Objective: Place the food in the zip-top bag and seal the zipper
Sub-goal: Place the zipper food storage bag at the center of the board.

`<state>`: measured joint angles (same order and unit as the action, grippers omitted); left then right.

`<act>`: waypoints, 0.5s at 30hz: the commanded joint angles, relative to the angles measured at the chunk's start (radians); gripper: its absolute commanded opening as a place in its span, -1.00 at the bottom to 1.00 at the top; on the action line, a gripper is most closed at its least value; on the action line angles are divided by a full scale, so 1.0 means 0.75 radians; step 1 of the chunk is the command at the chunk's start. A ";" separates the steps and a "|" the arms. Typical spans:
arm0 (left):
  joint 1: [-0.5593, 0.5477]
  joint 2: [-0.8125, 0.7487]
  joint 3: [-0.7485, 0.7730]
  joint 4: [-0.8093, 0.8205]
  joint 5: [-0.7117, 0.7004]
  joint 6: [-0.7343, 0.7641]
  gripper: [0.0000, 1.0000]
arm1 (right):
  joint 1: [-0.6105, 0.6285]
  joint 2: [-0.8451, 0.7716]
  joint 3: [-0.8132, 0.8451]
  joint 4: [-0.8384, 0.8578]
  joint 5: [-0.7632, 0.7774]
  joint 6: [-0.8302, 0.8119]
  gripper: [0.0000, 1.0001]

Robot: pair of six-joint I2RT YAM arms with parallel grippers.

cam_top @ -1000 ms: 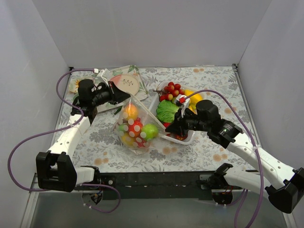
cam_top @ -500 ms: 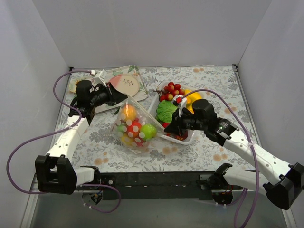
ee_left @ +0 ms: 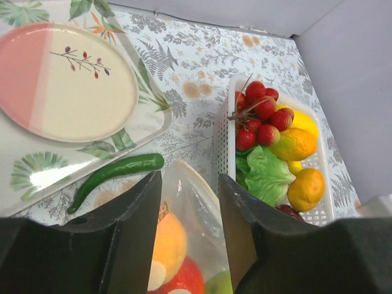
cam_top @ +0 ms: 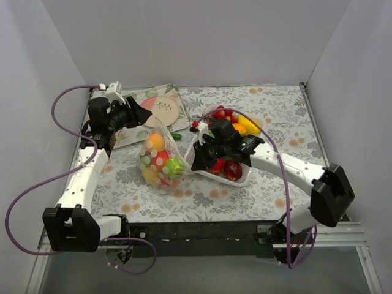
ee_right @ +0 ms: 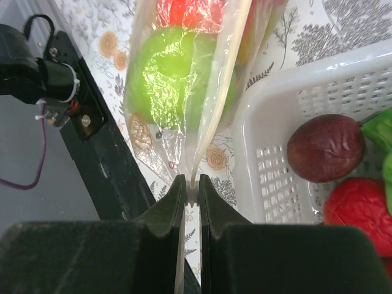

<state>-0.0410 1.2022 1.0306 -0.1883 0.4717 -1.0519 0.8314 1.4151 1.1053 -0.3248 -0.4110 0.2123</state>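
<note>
**A:** Where was the bag, and what did you have hold of?

**B:** The soft clear zip-top bag printed with white polka dots (cam_top: 160, 162) lay left of centre in the top view, on the flower-printed bench (cam_top: 275, 110). It bulged with glossy toy fruit (ee_right: 165, 79). My right jaws were clenched on a thin fold of its film, low in the right wrist view, just beside the white perforated plastic basket (ee_right: 275, 165). My left jaws were released and stood apart. The pale zipper strip (ee_left: 197, 182) rose between them, and I couldn't tell whether it touched either one.

**A:** How did you expect it to handle?

**B:** Limp and slick. The film was crinkly and gave no shape of its own. The load looked light, but those hard, round pieces would roll and shift the sag. I judged the stiffer strip at the mouth the best place to take hold, since bare film could slip out of a pinch.

**A:** What was left outside?

**B:** There was a smooth purple round fruit (ee_right: 324, 147), a ruffled green lettuce (ee_left: 263, 174) and a red berry cluster (ee_left: 257, 113) in the basket. A slim glossy green chilli (ee_left: 116, 173) lay on the bench, lower left in the left wrist view.
</note>
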 commanded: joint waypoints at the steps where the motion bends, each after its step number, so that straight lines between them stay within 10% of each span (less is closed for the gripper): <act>1: 0.004 -0.002 0.066 -0.046 -0.077 0.055 -0.14 | 0.041 0.168 0.129 -0.005 0.045 0.050 -0.97; 7: 0.004 0.005 0.101 -0.076 -0.018 0.028 0.33 | 0.047 0.301 0.262 -0.068 0.241 0.059 -0.96; 9: 0.006 -0.006 0.090 -0.054 0.025 -0.004 0.96 | 0.047 0.310 0.314 -0.086 0.280 0.056 -0.71; 13: -0.009 -0.038 0.066 -0.023 0.099 -0.096 0.96 | 0.047 0.239 0.322 -0.072 0.321 0.058 0.29; 15: -0.045 -0.044 0.062 -0.023 0.093 -0.135 0.96 | 0.047 0.204 0.326 -0.068 0.350 0.071 0.46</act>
<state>-0.0429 1.2087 1.0634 -0.2237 0.4988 -1.0882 0.8654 1.6409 1.3090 -0.3771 -0.2111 0.2592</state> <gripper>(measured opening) 0.981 0.664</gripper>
